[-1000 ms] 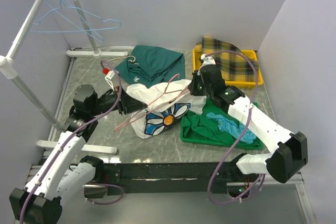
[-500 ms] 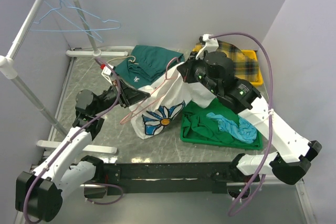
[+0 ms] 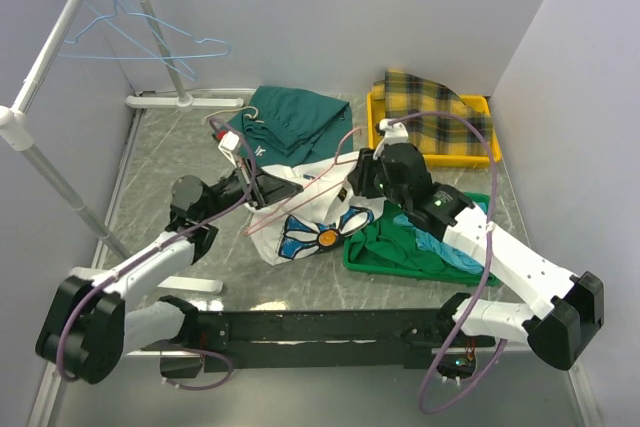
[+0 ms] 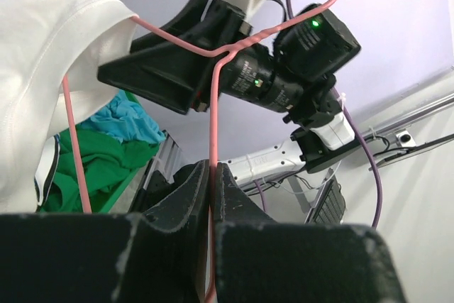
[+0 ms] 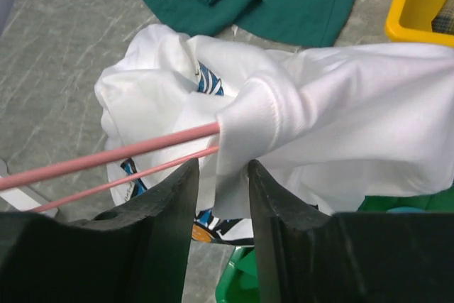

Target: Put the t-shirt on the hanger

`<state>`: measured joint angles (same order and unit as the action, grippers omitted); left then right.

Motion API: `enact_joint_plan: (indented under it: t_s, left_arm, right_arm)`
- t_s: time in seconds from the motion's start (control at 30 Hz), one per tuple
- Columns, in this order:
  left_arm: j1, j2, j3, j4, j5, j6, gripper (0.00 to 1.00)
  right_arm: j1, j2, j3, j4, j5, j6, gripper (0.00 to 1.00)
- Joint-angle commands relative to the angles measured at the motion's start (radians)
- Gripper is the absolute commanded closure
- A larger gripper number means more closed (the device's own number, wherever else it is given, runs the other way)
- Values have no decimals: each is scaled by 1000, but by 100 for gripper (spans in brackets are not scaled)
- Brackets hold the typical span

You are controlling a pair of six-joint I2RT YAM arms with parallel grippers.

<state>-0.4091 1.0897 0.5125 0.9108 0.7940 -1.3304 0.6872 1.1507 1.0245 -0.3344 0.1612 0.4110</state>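
Left claw (image 4: 211,169) clamped on hanger (image 4: 213,115); right claw (image 5: 221,169) parted around t-shirt (image 5: 355,104) mid-frame, so loosened cloth could slide off

High rear overview, two close wrist views, all sharing hanger (image 5: 106,156)

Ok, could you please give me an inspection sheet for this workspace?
Surface: grey marbled table.
Job's things: t-shirt draped over one end of the hanger.
Clutter: green garment at back; plaid cloth in yellow tray; green and blue cloths in green tray.
Grippers: left gripper shut on hanger wire; right gripper fingers apart around a t-shirt fold, grip unclear.
Cables: purple cable loops over each arm.
Surroundings: rack with blue hangers, back left; white walls.
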Motion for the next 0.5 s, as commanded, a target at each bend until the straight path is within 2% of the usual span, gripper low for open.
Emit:
enact_joint_plan:
  t_s: [0.0,0.2,0.47]
  left_arm:
    - [-31,68,-6,224,-36,-19,99]
    - [-48,165,0,300,-48,-46,99]
    - [-91,240,81,189,-61,11,99]
  right_arm:
    - [-3,-81,-47,129,-25,-11,52]
    - [-2,-190,-145,152,0,-18,36]
    - [-2,-387,-247,291,-45,-70,20]
